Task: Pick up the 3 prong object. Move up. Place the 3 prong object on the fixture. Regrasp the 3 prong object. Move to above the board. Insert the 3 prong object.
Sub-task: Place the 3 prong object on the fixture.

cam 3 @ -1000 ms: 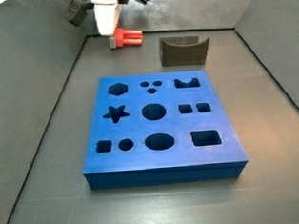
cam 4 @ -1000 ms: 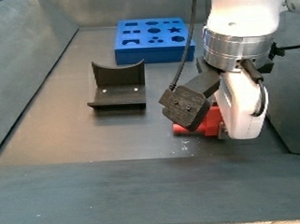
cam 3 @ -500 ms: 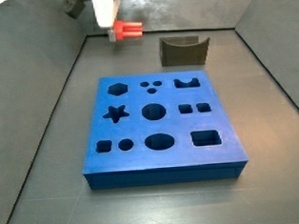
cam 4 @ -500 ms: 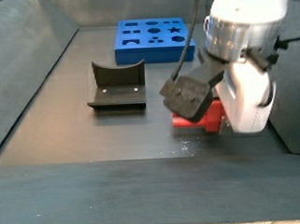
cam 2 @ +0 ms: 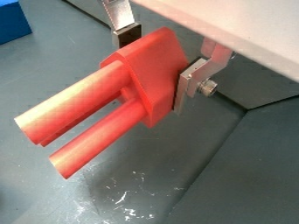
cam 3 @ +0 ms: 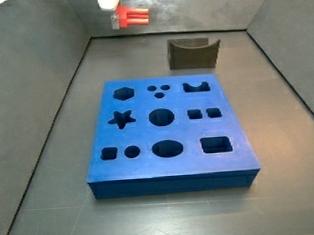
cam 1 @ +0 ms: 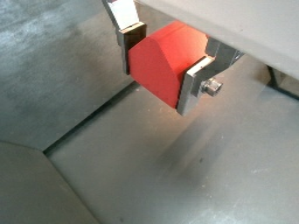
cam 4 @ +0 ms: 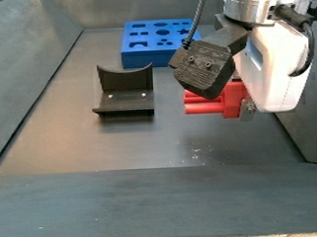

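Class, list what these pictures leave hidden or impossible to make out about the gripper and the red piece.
- Third prong of the 3 prong object: only two show in a wrist view.
- Gripper: cut off by the top edge in a side view.
- Fingers: a black camera housing hides them in a side view.

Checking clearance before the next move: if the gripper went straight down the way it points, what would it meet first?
Probably the bare grey floor. The gripper, its jaws shut on the 3 prong object, has nothing else visibly beneath it, though depth is unclear.
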